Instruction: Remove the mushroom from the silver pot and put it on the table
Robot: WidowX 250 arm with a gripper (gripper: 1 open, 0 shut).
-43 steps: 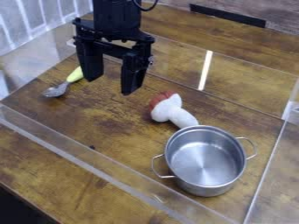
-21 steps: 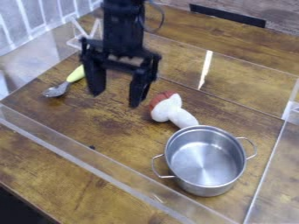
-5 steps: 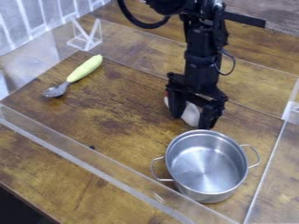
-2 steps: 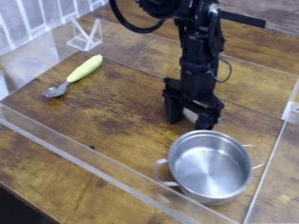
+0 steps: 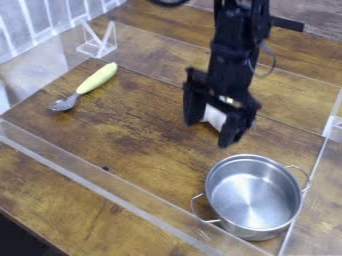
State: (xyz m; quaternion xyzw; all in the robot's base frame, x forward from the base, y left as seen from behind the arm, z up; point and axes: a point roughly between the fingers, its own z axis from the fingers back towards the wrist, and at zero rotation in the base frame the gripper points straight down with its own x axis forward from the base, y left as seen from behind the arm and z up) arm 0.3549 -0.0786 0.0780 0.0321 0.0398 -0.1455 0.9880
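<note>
Upper centre of the frame: my jaws (image 5: 217, 125) hung spread, gripping nothing.
Mushroom (image 5: 214, 118): partly hidden beneath me; probably light, soft; its thick stem seemed the best hold.

The counter (image 5: 107, 150) is dark brown wood with visible grain. On it lie a grey spoon (image 5: 64, 102) with a yellow handle, a mostly hidden white mushroom (image 5: 215, 119), and a silver pot (image 5: 251, 197).
</note>
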